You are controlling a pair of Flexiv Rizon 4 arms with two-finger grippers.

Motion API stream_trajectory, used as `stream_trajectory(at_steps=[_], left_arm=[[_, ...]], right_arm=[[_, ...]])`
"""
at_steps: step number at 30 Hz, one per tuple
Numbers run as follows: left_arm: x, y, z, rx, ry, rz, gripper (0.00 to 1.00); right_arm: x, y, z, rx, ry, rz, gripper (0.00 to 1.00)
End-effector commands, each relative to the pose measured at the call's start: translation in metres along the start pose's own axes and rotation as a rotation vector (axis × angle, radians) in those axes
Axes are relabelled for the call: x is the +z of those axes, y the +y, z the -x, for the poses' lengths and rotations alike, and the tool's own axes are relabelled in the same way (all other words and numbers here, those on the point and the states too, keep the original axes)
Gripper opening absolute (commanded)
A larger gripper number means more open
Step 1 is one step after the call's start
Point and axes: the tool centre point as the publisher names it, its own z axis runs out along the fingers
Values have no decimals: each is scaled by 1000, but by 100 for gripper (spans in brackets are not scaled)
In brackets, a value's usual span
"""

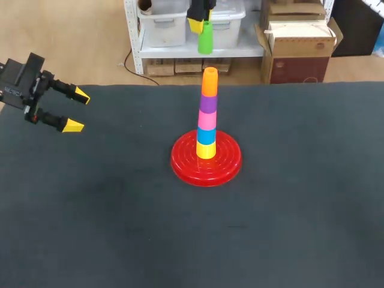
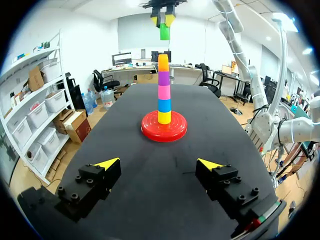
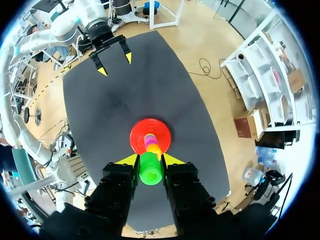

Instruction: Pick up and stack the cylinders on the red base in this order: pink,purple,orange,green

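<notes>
On the red base stands a stack of cylinders: yellow, blue, pink, purple and orange on top. My right gripper hangs high above the stack, shut on the green cylinder. In the right wrist view the green cylinder sits between the fingers of my right gripper, right over the stack and the base. My left gripper stands open at the table's far left, nothing between its fingers; the stack is well ahead of my left gripper.
The dark table carries nothing else. Its far edge runs well behind the base.
</notes>
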Motion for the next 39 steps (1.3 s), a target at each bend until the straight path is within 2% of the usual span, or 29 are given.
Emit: stream_trajectory(at_steps=[1,11,19,39], left_arm=[[0,0,-1,3,-2,1,100],[0,0,-1,3,-2,1,100],[0,0,-1,3,-2,1,100],[0,0,-1,3,-2,1,100]], right_arm=[[9,11,-10,11,-8,-20,0],[34,15,-20,58,10,-41,0],[46,10,-22,81,14,-23,0],[44,-17,-13,40,20,-9,0]])
